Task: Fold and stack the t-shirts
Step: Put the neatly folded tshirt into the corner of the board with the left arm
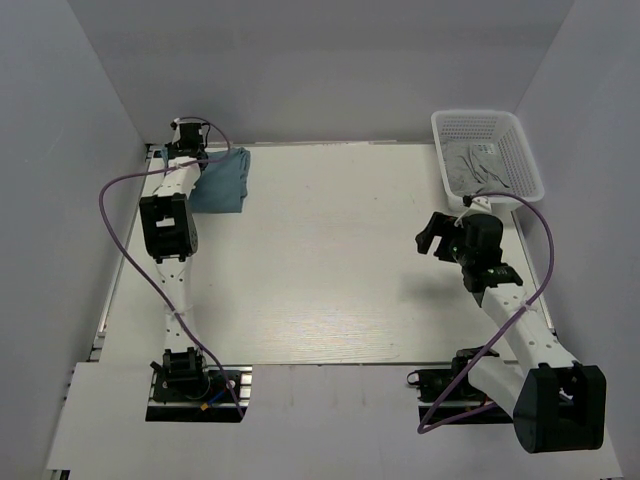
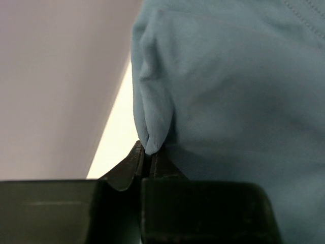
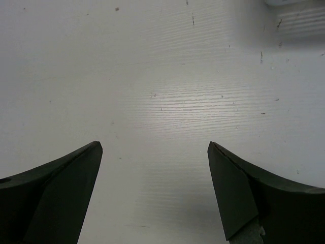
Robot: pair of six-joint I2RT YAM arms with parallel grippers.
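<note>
Your left gripper (image 2: 146,155) is at the table's far-left corner, pinched tight on a fold of the teal t-shirt (image 1: 222,180). The t-shirt lies folded on the table (image 1: 330,260), just beside that arm. Your right gripper (image 3: 155,152) hangs over the table with its fingers spread wide, near the white basket (image 1: 527,150), which has grey cloth (image 1: 475,165) inside.

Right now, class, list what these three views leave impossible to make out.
Top view: the left arm hides the left edge of the t-shirt.
Left wrist view: t-shirt overfills the frame; its shape is cut off.
Top view: grey cloth in the basket is too small to identify.
</note>
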